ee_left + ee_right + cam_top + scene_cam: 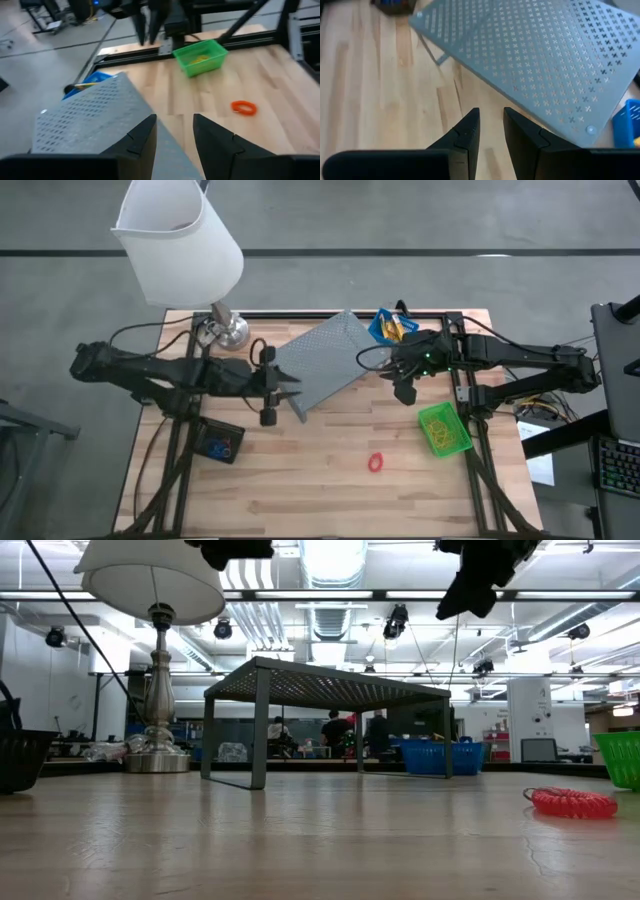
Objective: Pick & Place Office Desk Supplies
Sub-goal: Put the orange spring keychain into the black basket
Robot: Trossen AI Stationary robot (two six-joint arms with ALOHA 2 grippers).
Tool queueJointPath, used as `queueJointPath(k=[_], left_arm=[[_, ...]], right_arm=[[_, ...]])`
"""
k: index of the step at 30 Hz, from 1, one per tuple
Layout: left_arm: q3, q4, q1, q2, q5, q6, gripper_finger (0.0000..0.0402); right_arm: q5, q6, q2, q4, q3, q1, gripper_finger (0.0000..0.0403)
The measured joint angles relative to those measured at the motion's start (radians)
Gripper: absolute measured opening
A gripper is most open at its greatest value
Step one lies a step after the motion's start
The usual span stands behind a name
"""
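Note:
A red loop [376, 463] lies flat on the wooden table toward the near edge, also seen in the left wrist view [243, 107]. The green bin [443, 428] at the right holds yellow pieces. Yellow pieces also sit in the blue bin [390, 326] at the far edge. The black bin [220, 442] at the left holds red and blue loops. My left gripper [174, 117] hovers open above the table at the near left corner of the grey stand [325, 362]. My right gripper [491, 110] hovers open by the stand's right side, with nothing between its fingers.
The grey perforated stand [320, 690] rests on its legs mid-table between the arms. A white-shaded lamp [180, 240] with a metal base [225, 330] stands at the far left. Bare wood lies around the red loop [572, 802] along the near edge.

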Motion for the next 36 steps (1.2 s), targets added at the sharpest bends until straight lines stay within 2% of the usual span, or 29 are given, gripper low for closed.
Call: queueJointPath(k=[3, 8, 12, 17, 23, 28, 36], left_arm=[[0.0, 0.001, 0.035, 0.0, 0.0, 0.0, 0.0134], [0.0, 0.003, 0.075, 0.0, 0.0, 0.017, 0.0134], [0.0, 0.007, 0.09, 0.0, 0.0, 0.026, 0.0134], [0.0, 0.009, 0.092, 0.0, -0.002, 0.037, 0.0134], [0.0, 0.011, 0.092, 0.0, -0.031, 0.048, 0.0134], [0.0, 0.002, 0.092, 0.0, -0.034, 0.044, 0.0134], [0.0, -0.007, 0.092, 0.0, -0.034, 0.044, 0.0134]], right_arm=[[0.0, 0.091, 0.0, 0.025, 0.0, 0.0, 0.0084], [0.0, 0.121, 0.0, 0.099, 0.0, 0.0, 0.0084], [-0.003, 0.229, 0.0, 0.105, 0.0, 0.002, 0.0084], [-0.001, 0.254, 0.0, 0.112, 0.0, 0.002, 0.0084], [-0.002, 0.502, 0.0, 0.098, 0.0, 0.0, 0.0084], [-0.091, 0.532, 0.005, 0.09, 0.0, 0.015, 0.0084], [-0.099, 0.688, 0.059, 0.063, 0.0, 0.096, 0.0084]])
